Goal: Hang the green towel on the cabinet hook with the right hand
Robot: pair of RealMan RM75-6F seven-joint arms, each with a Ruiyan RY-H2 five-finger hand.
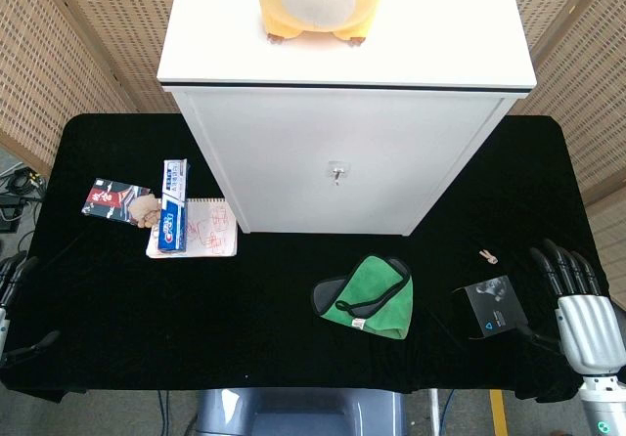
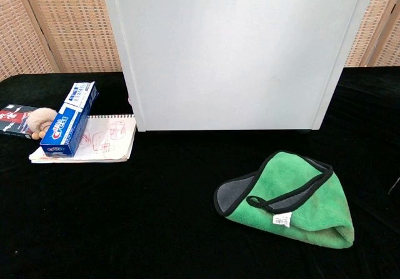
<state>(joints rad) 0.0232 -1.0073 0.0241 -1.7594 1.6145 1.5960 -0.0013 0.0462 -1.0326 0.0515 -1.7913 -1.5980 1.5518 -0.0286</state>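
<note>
The green towel (image 1: 370,295) lies folded on the black table in front of the white cabinet (image 1: 342,152), with a black hanging loop across its top (image 2: 287,194). A small metal hook (image 1: 336,173) sticks out of the cabinet's front face, seen only in the head view. My right hand (image 1: 577,294) is held above the table's right edge with its fingers stretched out and nothing in it, well to the right of the towel. Only dark fingertips of my left hand (image 1: 14,278) show at the far left edge, low by the table's corner.
A small black box (image 1: 492,304) lies between the towel and my right hand, a tiny clip (image 1: 488,256) behind it. At the left sit a toothpaste box (image 1: 173,204) on a notepad (image 1: 194,229) and a card pack (image 1: 114,200). A yellow plush toy (image 1: 315,1) tops the cabinet.
</note>
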